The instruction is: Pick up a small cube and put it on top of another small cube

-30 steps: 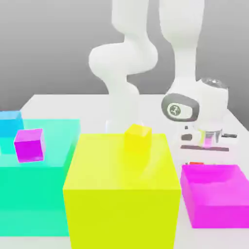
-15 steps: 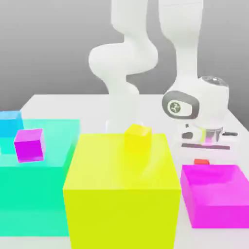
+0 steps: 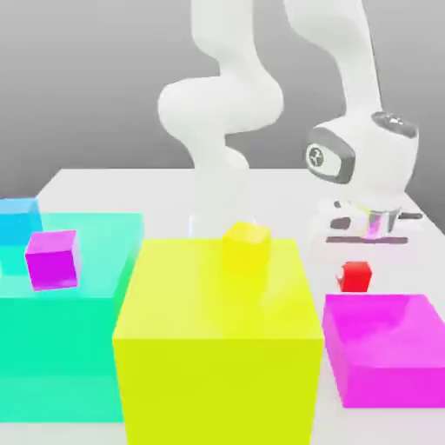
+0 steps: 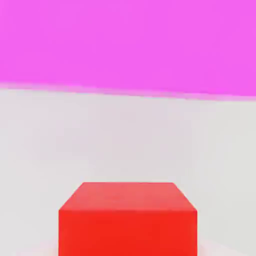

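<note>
The small bright red cube (image 3: 355, 277) hangs just under my gripper (image 3: 361, 257) at the exterior view's right, above the white table and behind the big magenta block (image 3: 387, 348). The white hand sits directly over it and is shut on it. In the hand view the red cube (image 4: 127, 220) is close up, with the magenta block (image 4: 128, 45) beyond it. A small yellow cube (image 3: 246, 248) rests on the big yellow block (image 3: 217, 348). A small magenta cube (image 3: 52, 258) rests on the big teal block (image 3: 69, 356).
A blue cube (image 3: 17, 222) stands at the far left on the teal block. The arm's white base column (image 3: 217, 165) rises at the back centre of the table (image 3: 130, 187). The big blocks crowd the front.
The hand has risen and shifted slightly right. The red cube, earlier a sliver behind the magenta block's edge, has come up with it and is in full sight.
</note>
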You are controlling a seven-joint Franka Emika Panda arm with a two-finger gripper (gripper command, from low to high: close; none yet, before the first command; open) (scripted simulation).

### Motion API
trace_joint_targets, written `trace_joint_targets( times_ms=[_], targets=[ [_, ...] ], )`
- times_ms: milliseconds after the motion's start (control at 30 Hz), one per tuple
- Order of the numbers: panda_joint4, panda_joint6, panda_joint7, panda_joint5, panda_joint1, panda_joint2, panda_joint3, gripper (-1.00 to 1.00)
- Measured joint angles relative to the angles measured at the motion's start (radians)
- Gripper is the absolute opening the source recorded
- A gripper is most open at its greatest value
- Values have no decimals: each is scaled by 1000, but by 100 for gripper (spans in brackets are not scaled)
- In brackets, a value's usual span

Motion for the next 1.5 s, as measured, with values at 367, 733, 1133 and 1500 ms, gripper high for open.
trace_joint_targets(
  times_ms=[367,733,1133,1500],
  targets=[
    [55,-240,-501,188,25,40,29,-100],
    [220,-472,-966,273,-181,15,-42,-100],
    [411,-721,-1475,362,-362,-19,-155,-100],
    [558,-837,-1538,285,-597,-110,-281,-100]
  ],
)
